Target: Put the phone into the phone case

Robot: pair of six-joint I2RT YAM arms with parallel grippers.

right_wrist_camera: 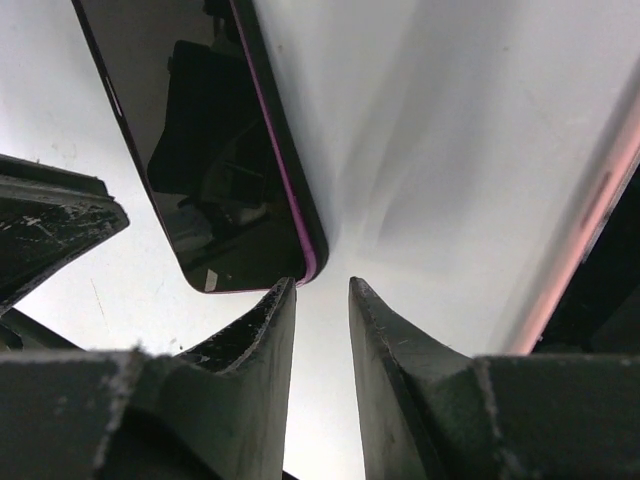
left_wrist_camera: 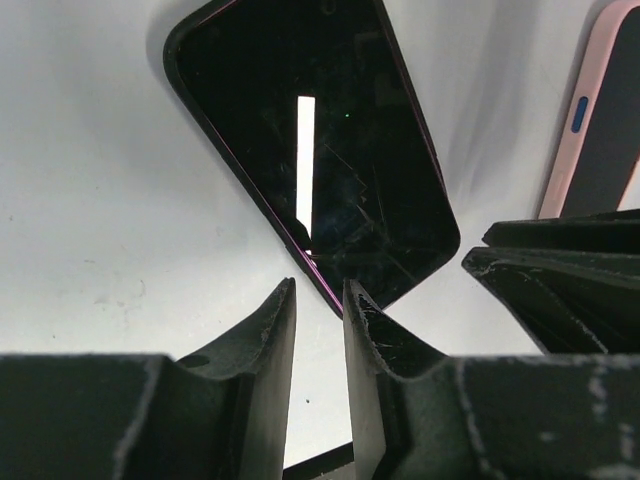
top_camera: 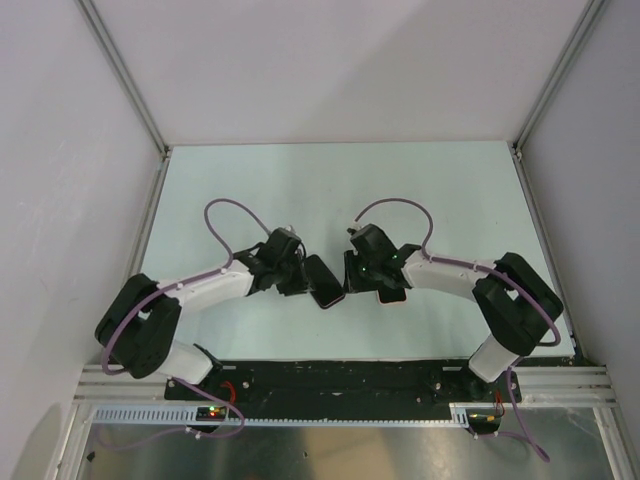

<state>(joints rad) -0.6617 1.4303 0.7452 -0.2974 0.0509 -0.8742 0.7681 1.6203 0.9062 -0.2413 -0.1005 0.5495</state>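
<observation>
One dark phone (top_camera: pixel 324 282) lies flat on the table (top_camera: pixel 330 190) between the two arms, with the pink phone case (left_wrist_camera: pixel 590 130) just to its right. The left fingers (left_wrist_camera: pixel 270 345) stand narrowly parted at the phone's near corner, holding nothing. The right fingers (right_wrist_camera: pixel 385 350) are likewise narrowly parted and empty, between phone and case.

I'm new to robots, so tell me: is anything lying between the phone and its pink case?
Nothing lies there: in the left wrist view, bare white table separates the phone from the pink case, with only the right gripper's fingertip poking in lower down.

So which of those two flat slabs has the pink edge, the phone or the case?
The case, at the right edge of the left wrist view, with its pale pink rim and blue button. The phone is glossy black with only a thin magenta line.
</observation>
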